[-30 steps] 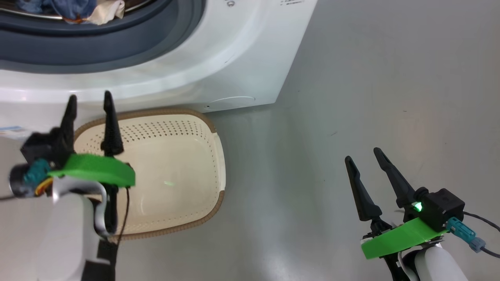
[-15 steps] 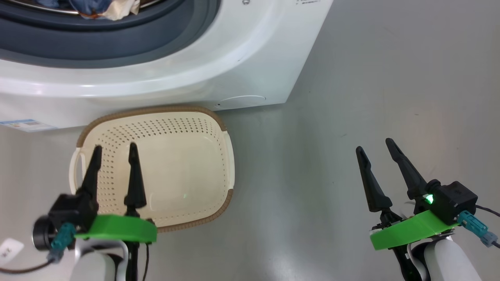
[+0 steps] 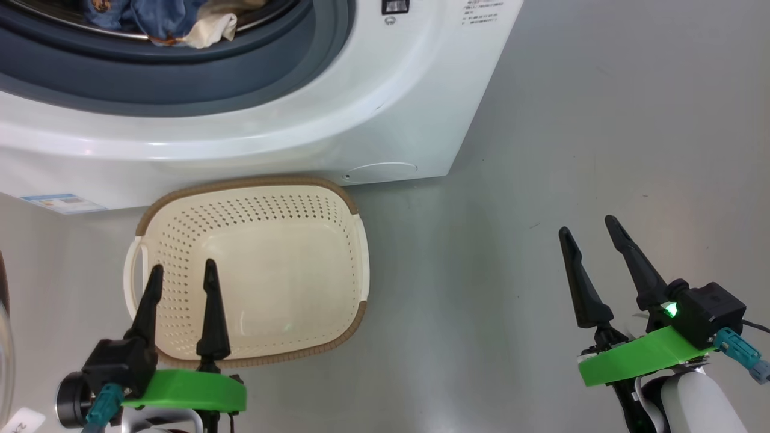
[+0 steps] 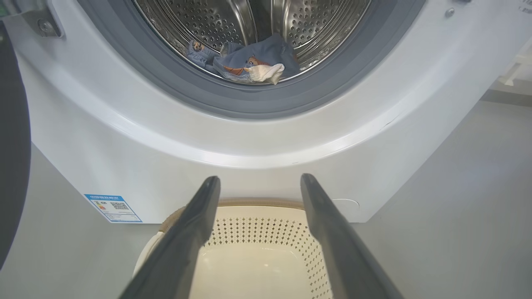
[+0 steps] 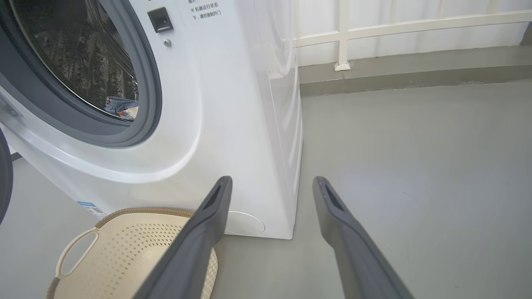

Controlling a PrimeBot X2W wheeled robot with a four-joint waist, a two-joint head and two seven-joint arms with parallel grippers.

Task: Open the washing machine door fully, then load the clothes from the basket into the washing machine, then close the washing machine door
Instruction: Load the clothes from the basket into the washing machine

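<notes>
The washing machine (image 3: pixel 361 108) stands open, with blue printed and cream clothes (image 3: pixel 162 18) lying in its steel drum. In the left wrist view the clothes (image 4: pixel 245 62) sit at the drum's front lip. The dark door (image 4: pixel 12 145) is swung out at the left edge. The cream basket (image 3: pixel 252 183) sits on the floor against the machine's front, and nothing lies in it. My left gripper (image 3: pixel 183 266) is open over the basket's near left part, holding nothing. My right gripper (image 3: pixel 588 225) is open above bare floor, right of the basket, also holding nothing.
Grey floor stretches to the right of the machine. A white railing (image 5: pixel 374 29) on a low kerb runs behind it. A blue label (image 4: pixel 113 207) and a round white cap (image 3: pixel 380 172) mark the machine's lower front. The basket rim (image 5: pixel 137 211) nearly touches the machine.
My left gripper has drawn back from the machine's front to over the basket's near side, still open. The head camera has shifted a little. The right gripper has hardly moved.
</notes>
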